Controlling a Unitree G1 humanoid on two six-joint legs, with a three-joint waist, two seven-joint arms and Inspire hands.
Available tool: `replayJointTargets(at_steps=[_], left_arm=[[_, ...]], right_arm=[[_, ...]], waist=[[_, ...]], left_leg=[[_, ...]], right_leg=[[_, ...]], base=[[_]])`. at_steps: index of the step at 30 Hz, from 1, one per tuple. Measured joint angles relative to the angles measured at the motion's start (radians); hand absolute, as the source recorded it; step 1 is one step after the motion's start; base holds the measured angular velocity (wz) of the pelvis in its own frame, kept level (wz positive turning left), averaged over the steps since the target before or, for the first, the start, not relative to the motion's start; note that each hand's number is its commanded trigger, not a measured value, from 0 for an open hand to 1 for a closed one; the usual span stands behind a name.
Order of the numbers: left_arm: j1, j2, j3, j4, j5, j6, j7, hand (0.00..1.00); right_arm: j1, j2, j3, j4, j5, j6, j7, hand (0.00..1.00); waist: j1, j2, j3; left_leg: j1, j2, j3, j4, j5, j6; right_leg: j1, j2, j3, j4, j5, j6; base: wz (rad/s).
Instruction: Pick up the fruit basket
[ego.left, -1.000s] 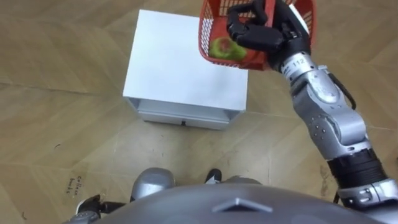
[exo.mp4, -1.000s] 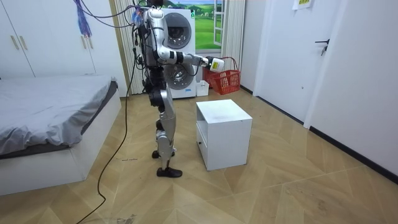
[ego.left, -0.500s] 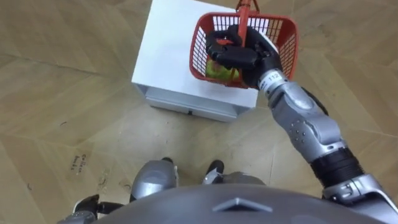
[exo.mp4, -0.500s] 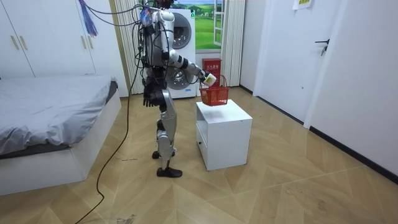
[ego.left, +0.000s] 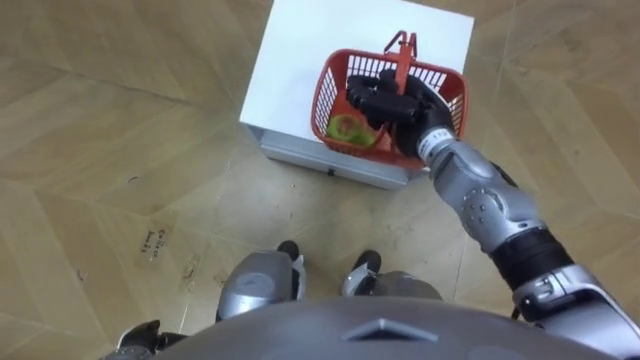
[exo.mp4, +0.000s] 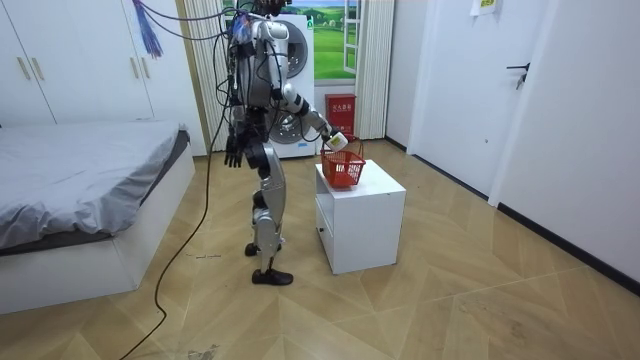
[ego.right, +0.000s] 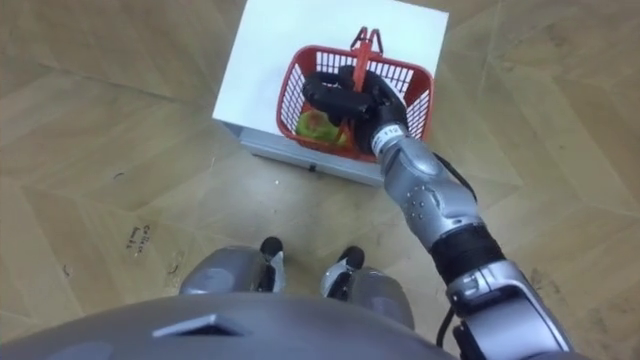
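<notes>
Having been lowered from mid-air, the basket (ego.left: 332, 95) is now held at the table (ego.left: 300, 50) top, fruit (ego.left: 347, 128) inside, its handle (ego.left: 402, 50) still gripped by the right hand (ego.left: 395, 105), so the pickup looks undone.

The right hand (ego.left: 385, 105) hides part of the green fruit (ego.left: 347, 128) in the fruit basket (ego.left: 445, 85). At 7 o'clock the left hand (ego.left: 135, 338) is cut off.
</notes>
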Motion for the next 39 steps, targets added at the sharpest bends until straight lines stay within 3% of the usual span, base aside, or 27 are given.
replayJointTargets(at_steps=[3,5,12,20,22,39], left_arm=[[0.000,0.000,-0.003,-0.001,0.000,0.002,-0.001,0.00],[0.004,0.000,-0.004,-0.001,0.001,0.003,-0.006,0.00],[0.014,-0.002,-0.014,0.000,0.010,0.005,-0.035,0.00],[0.016,-0.004,-0.015,0.000,0.018,0.004,-0.036,0.00],[0.018,-0.004,-0.016,0.000,0.018,0.005,-0.036,0.00],[0.061,-0.005,-0.022,-0.002,0.066,0.005,-0.040,0.00]], right_arm=[[-0.033,-0.005,-0.034,0.058,0.016,-0.002,-0.003,1.00],[-0.037,-0.005,-0.053,0.064,0.015,-0.002,-0.007,1.00],[-0.045,-0.005,-0.057,0.072,0.014,-0.002,-0.014,1.00],[-0.065,-0.010,-0.089,0.121,0.014,-0.001,-0.013,1.00],[-0.067,-0.011,-0.090,0.121,0.014,-0.001,-0.013,0.00],[-0.078,-0.030,-0.090,0.164,0.027,-0.001,0.000,0.00]], waist=[[0.013,0.022,0.0048],[0.020,0.029,0.0030],[0.021,0.028,0.0007],[0.023,0.027,0.0000],[0.025,0.028,0.0005],[0.023,0.041,0.0032]], left_leg=[[-0.012,-0.002,-0.002,0.006,-0.005,0.005],[-0.024,-0.009,-0.002,0.012,-0.006,0.006],[-0.060,-0.032,-0.003,0.054,-0.015,0.023],[-0.066,-0.035,-0.006,0.076,-0.021,0.034],[-0.058,-0.034,-0.007,0.075,-0.021,0.034],[-0.016,-0.036,-0.017,0.057,-0.021,0.033]], right_leg=[[-0.007,-0.006,-0.007,0.013,-0.004,0.006],[-0.024,-0.016,-0.006,0.035,-0.013,0.008],[-0.066,-0.049,-0.002,0.099,-0.039,0.023],[-0.062,-0.063,-0.015,0.114,-0.040,0.030],[-0.057,-0.062,-0.018,0.114,-0.040,0.030],[-0.005,-0.060,-0.029,0.094,-0.041,0.032]], base=[[0.12],[0.07],[0.05],[0.04],[0.00],[0.01]])
